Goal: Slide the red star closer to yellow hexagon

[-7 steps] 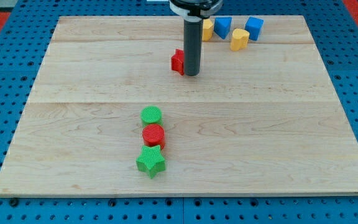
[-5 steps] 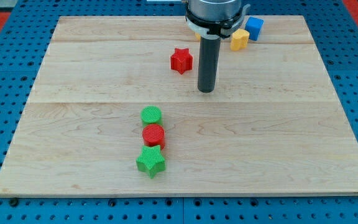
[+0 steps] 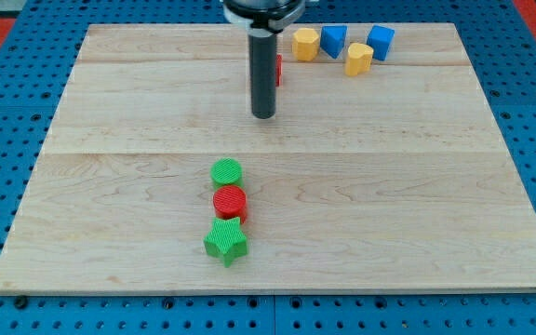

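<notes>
The red star [image 3: 278,71] is mostly hidden behind my rod; only a red sliver shows at the rod's right edge, near the view's top. The yellow hexagon [image 3: 306,43] lies up and to the right of it, a short gap away. My tip [image 3: 263,116] rests on the board below the star, toward the view's bottom. I cannot tell whether the rod touches the star.
Two blue blocks [image 3: 333,40] [image 3: 381,42] and a second yellow block [image 3: 358,59] sit right of the hexagon. A green cylinder [image 3: 226,172], a red cylinder [image 3: 230,201] and a green star [image 3: 226,241] form a column below the board's [image 3: 435,186] centre.
My tip swung right and down past the red star, then back left. The star now sits higher in the view, nearer the yellow hexagon, mostly behind the rod.
</notes>
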`<state>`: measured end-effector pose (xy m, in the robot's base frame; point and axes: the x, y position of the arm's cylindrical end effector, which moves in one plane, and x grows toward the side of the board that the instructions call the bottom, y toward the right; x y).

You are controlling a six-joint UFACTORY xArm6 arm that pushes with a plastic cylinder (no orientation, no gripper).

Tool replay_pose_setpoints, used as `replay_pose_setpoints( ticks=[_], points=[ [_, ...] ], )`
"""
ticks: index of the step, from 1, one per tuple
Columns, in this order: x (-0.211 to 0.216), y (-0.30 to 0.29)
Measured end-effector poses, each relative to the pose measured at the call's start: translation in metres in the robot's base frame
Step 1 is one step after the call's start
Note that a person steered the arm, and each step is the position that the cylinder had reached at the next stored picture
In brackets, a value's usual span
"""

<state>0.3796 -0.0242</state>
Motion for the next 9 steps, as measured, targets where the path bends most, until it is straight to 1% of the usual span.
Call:
replay_pose_setpoints(
  ticks=[1, 2, 3, 4, 5, 6, 7, 8, 9],
  points=[
    [-0.022, -0.052],
    [-0.037, -0.062],
    [-0.051, -0.033],
    [-0.051, 0.052],
    [-0.03, 0.037],
    [-0.055, -0.012],
    [-0.095, -0.012],
    [-0.103, 0.004],
    [-0.092, 0.054]
  ],
)
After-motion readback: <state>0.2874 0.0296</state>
